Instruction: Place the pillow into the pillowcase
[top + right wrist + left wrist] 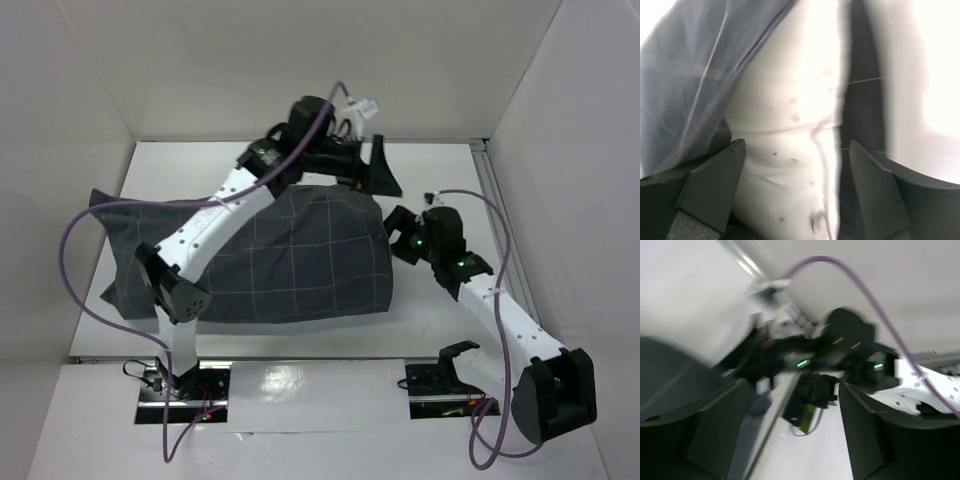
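From above, the dark charcoal-grey grid-patterned fabric pillowcase (300, 260) lies plump from the left edge of the counter (430, 320) to its middle, so stuffing looks largely done. The left gripper (383, 178) hovers above its far right corner; the right gripper (402, 235) sits just beside its right end. The blurred left wrist view shows jaws spread, empty. In the right wrist view the jaws are released too, and the plain white soft stuffed pillow (790, 140) shows bare at the mouth: probably only that end needs covering.
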Available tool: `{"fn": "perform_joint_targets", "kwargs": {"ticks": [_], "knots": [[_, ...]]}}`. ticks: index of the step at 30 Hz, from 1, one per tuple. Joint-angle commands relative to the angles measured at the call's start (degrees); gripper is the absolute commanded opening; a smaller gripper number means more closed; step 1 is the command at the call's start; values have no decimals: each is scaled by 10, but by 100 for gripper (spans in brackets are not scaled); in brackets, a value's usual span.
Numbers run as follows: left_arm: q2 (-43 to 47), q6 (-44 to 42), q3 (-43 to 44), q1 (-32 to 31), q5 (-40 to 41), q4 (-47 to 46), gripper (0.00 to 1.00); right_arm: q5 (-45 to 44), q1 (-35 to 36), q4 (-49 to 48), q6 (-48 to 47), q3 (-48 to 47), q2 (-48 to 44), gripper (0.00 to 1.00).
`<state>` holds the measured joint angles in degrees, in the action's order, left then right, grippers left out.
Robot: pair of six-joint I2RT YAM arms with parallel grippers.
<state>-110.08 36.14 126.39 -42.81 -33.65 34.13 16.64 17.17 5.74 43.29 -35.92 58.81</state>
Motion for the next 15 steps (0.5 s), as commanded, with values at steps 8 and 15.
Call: {"fn": "perform_joint_targets", "kwargs": {"ticks": [8, 15], "knots": [[285, -70, -212, 228, 220, 124, 80, -7, -174, 257, -167, -203, -13, 97], [467, -42, -425, 297, 353, 150, 80, 34, -95, 206, -182, -243, 48, 99]]}}
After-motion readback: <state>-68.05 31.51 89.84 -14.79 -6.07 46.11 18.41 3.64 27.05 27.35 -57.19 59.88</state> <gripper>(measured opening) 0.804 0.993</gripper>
